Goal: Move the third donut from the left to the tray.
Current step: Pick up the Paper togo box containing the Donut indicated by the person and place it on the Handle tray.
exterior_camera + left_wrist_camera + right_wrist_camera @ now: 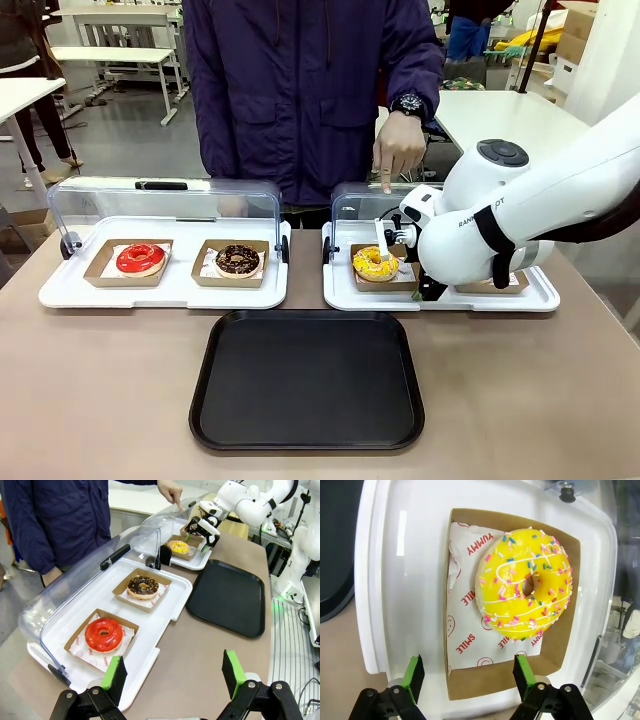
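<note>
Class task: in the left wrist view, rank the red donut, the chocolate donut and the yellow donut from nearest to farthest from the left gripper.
From the left gripper:
1. Red donut, nearest, in the close white tray.
2. Chocolate donut, same tray, farther along.
3. Yellow donut, farthest, in the next tray.

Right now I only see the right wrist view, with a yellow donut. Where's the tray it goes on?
Observer: The tray lies just in front of the donut, nearer the robot.
Operator: Is anybody close?
Observer: Yes, a person's hand points a finger down at the lid behind the donut.
Operator: Any more donuts?
Observer: A red donut and a chocolate donut sit on the left white tray.
</note>
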Controlling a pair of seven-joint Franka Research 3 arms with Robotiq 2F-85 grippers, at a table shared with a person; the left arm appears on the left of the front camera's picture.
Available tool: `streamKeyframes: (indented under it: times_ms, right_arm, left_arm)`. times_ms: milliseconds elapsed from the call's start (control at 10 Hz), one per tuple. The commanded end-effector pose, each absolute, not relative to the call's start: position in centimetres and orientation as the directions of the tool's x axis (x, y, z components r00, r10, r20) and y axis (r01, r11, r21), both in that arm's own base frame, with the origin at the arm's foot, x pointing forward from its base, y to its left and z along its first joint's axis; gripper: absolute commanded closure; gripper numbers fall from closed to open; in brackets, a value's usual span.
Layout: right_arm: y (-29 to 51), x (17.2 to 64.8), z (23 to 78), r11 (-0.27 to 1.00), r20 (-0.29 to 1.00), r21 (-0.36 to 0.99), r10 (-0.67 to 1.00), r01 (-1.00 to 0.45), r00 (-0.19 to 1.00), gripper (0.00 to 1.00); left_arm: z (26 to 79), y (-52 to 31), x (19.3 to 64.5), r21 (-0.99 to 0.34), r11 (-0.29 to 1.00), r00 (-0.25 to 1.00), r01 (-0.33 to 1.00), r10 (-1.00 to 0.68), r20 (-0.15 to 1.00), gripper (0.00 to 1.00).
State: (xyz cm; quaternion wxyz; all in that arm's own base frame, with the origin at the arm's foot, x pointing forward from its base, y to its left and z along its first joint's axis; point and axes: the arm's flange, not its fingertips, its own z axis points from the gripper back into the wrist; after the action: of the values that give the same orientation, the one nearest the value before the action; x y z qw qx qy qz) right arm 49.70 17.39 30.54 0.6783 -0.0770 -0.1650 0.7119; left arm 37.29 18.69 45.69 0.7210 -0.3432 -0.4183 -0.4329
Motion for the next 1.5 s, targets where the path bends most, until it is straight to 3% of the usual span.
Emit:
streamKeyframes:
  times_ms: [0,100,300,400,500,600,1100,1200,1400]
  right_arm:
    - [18.1,50.2,30.7,-0.013,0.104,-0.323,0.993,-0.946,-0.049,0.66]
    - [18.2,50.2,30.5,-0.015,0.101,-0.316,0.994,-0.949,-0.049,1.0]
    - [18.1,50.1,30.6,-0.01,0.097,-0.304,0.994,-0.953,-0.041,1.0]
    - [18.1,50.0,30.6,-0.009,0.093,-0.301,0.995,-0.954,-0.039,0.86]
    - [18.0,50.0,30.7,-0.007,0.09,-0.298,0.995,-0.954,-0.036,0.96]
    - [18.1,50.0,30.7,-0.009,0.087,-0.292,0.996,-0.956,-0.036,1.0]
    - [17.8,50.0,30.8,0.003,0.097,-0.285,0.995,-0.958,-0.026,1.0]
    - [17.4,50.4,31.4,0.053,0.131,-0.278,0.991,-0.959,0.017,1.0]
    - [17.5,49.7,30.3,-0.018,0.105,-0.289,0.993,-0.957,-0.051,1.0]
  left_arm:
    - [45.9,18.6,37.2,-0.126,0.385,0.264,0.914,-0.331,0.906,0.0]
    - [45.9,18.6,37.2,-0.126,0.385,0.264,0.914,-0.331,0.906,0.0]
    - [45.9,18.6,37.2,-0.126,0.385,0.264,0.914,-0.331,0.906,0.0]
    - [45.9,18.6,37.2,-0.126,0.385,0.264,0.914,-0.331,0.906,0.0]
    - [45.9,18.6,37.2,-0.126,0.385,0.264,0.914,-0.331,0.906,0.0]
    - [45.9,18.6,37.2,-0.126,0.385,0.264,0.914,-0.331,0.906,0.0]
    - [45.9,18.6,37.2,-0.126,0.385,0.264,0.914,-0.331,0.906,0.0]
    - [45.9,18.6,37.2,-0.126,0.385,0.264,0.914,-0.331,0.906,0.0]
    - [45.9,18.6,37.2,-0.126,0.385,0.264,0.914,-0.331,0.906,0.0]
